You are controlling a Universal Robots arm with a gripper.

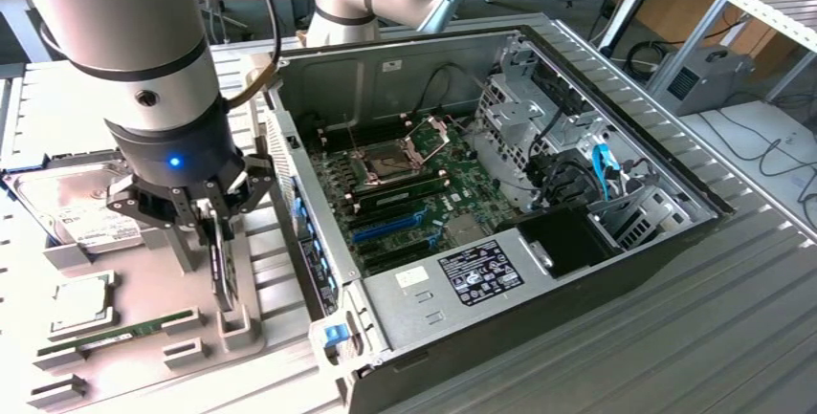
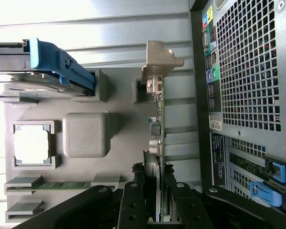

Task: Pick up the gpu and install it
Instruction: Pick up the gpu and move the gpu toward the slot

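Note:
The gpu (image 1: 226,275) stands on edge in a slotted holder of the grey tray (image 1: 141,357), at the exterior view's left beside the open computer case (image 1: 485,194). In the wrist view the gpu (image 2: 158,125) shows as a thin green board edge with its silver end bracket (image 2: 158,59) at the far end. My gripper (image 1: 214,240) is down over the card. Its black fingers (image 2: 133,200) press against both faces of the card, so the gripper (image 2: 155,202) is shut on it. The card's lower edge still sits at the holder.
On the tray lie a hard drive (image 1: 71,206) with a blue clip (image 2: 57,64), a CPU (image 1: 79,301) and a RAM stick (image 1: 121,330). The case's rear wall (image 2: 248,71) stands close beside the card. The motherboard (image 1: 408,194) lies exposed inside, with blue slots.

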